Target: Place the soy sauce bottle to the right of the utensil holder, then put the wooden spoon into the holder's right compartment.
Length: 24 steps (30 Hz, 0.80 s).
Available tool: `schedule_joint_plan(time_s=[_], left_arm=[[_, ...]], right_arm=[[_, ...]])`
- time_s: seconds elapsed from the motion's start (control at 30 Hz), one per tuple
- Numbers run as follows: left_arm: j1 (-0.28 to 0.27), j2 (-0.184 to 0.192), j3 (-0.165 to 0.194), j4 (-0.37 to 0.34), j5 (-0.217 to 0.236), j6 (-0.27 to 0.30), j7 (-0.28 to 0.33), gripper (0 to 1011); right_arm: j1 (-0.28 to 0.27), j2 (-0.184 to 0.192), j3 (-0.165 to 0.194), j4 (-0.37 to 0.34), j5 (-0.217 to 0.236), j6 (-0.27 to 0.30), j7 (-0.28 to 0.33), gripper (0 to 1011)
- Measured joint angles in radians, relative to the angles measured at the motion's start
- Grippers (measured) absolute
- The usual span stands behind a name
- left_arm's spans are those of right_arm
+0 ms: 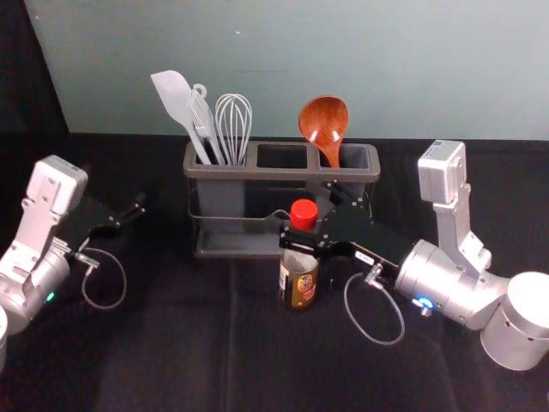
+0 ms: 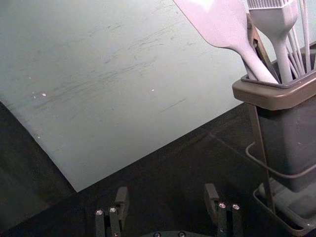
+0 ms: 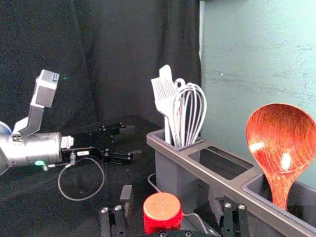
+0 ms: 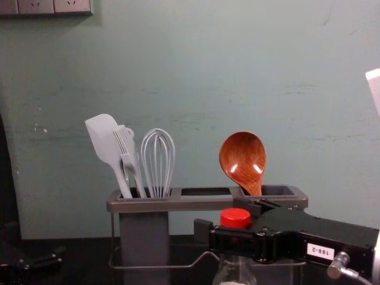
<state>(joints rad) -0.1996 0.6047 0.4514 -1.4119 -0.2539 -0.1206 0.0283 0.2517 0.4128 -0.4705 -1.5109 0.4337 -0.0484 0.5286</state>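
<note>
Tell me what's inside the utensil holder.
Its left compartment holds at least a spatula, brush and whisk; its right compartment holds the wooden spoon. The walls cover the lower handle ends, so what lies at the bottom can't be seen.

Bottle (image 1: pixel 299 285) neck obscured by right pincer (image 1: pixel 310 212), head view; base cut off, chest view. Spoon (image 1: pixel 324 120) handle's end concealed in holder (image 1: pixel 249 172).

Looks like a robot lab or test corner tbh. Got two robot arms (image 1: pixel 450 287) over black cloth (image 1: pixel 171 343), a black curtain (image 1: pixel 27 77) off to the robot's left, plus a scuffed grey-green wall (image 4: pixel 190 77) with socket plates (image 4: pixel 37 6) up high. Does have kitchen utensils (image 4: pixel 104 139) in a holder (image 4: pixel 142 205), but reads as staged.
</note>
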Motion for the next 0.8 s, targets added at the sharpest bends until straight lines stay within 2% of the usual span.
schedule_joint_plan(time_s=[0.27, 0.4, 0.5, 0.53, 0.7, 0.8], left_arm=[[0.000, 0.000, 0.000, 0.000, 0.000, 0.000, 0.000, 1005], [0.000, 0.000, 0.000, 0.000, 0.000, 0.000, 0.000, 1005], [0.000, 0.000, 0.000, 0.000, 0.000, 0.000, 0.000, 1005], [0.000, 0.000, 0.000, 0.000, 0.000, 0.000, 0.000, 1005], [0.000, 0.000, 0.000, 0.000, 0.000, 0.000, 0.000, 1005], [0.000, 0.000, 0.000, 0.000, 0.000, 0.000, 0.000, 1005]], right_arm=[[0.001, -0.009, 0.002, 0.006, 0.008, -0.003, -0.001, 837], [-0.002, -0.012, 0.005, 0.007, 0.013, -0.003, -0.006, 692], [-0.003, -0.012, 0.006, 0.007, 0.013, -0.003, -0.007, 630], [-0.004, -0.012, 0.006, 0.007, 0.013, -0.003, -0.008, 573], [-0.005, -0.011, 0.006, 0.004, 0.013, -0.004, -0.008, 411], [-0.006, -0.010, 0.007, 0.003, 0.013, -0.004, -0.008, 388]])
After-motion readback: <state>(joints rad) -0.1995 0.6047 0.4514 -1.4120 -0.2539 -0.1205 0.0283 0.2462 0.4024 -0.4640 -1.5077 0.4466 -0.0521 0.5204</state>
